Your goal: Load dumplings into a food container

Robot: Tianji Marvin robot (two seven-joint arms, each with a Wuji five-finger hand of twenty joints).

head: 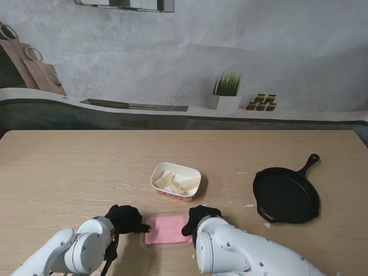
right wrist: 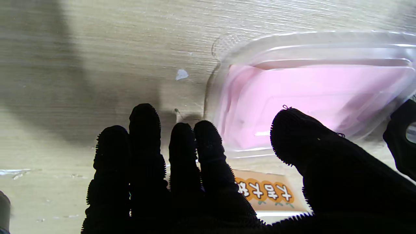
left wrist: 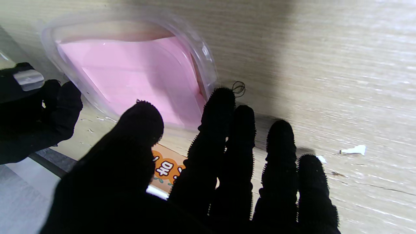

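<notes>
A white food container (head: 160, 171) with an orange printed wall (left wrist: 165, 167) (right wrist: 263, 191) sits mid-table and holds several pale dumplings (head: 175, 183). Nearer to me lies a clear lid with a pink face (head: 167, 229) (left wrist: 130, 74) (right wrist: 308, 87). My black-gloved left hand (head: 127, 219) (left wrist: 208, 169) is at the lid's left edge, fingers spread. My right hand (head: 201, 218) (right wrist: 195, 175) is at its right edge, fingers also apart. Whether either hand grips the lid is not clear. Each wrist view shows the other hand's fingertips (left wrist: 35, 110) (right wrist: 403, 136) across the lid.
A black cast-iron pan (head: 286, 194) lies to the right, handle pointing away from me. Small white scraps (head: 248, 205) (left wrist: 352, 150) dot the wooden table. A potted plant (head: 226, 89) stands on the ledge behind the table.
</notes>
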